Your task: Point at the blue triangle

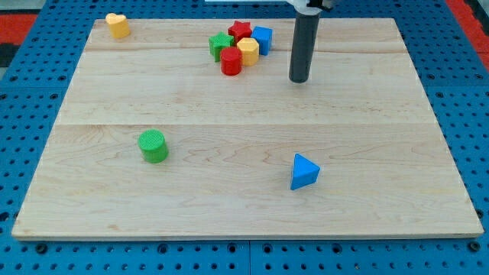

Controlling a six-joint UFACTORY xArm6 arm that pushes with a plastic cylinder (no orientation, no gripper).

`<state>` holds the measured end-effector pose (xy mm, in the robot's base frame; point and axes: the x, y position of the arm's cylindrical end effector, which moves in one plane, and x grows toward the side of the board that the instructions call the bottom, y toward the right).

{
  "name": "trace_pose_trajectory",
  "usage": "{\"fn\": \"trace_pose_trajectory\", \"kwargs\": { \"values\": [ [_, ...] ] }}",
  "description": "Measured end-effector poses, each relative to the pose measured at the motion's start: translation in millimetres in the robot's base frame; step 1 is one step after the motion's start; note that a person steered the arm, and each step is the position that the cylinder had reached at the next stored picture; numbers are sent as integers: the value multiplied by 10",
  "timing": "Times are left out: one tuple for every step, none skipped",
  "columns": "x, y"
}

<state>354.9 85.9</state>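
My tip (299, 79) rests on the wooden worktop (244, 107) in the upper right part of the view, just to the view's right of a cluster of blocks and apart from them. The rod rises straight up and is cut off by the view's top edge, so the arm that carries it hardly shows. There are no fingers on this rig, only the bare rod, so nothing is grasped.

The blue triangle (304, 172) lies well apart from my tip, toward the view's bottom, almost straight below it, alone on the board.

The cluster near the view's top holds a green star (221, 44), a red star (241, 31), a blue block (262, 38), a yellow block (247, 51) and a red cylinder (231, 61). They press together and partly hide one another, so the shapes of the blue and yellow ones are hard to make out.

A green cylinder (153, 146) stands alone at the view's left. A yellow heart (117, 25) sits in the top left corner.
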Motion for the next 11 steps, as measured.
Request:
{"fn": "trace_pose_trajectory", "kwargs": {
  "values": [
    [180,-15],
    [309,-2],
    [444,30],
    [579,316],
    [869,543],
    [1145,586],
    [1436,599],
    [1692,590],
    [1906,390],
    [2091,95],
    [2043,-169]
  ]
}}
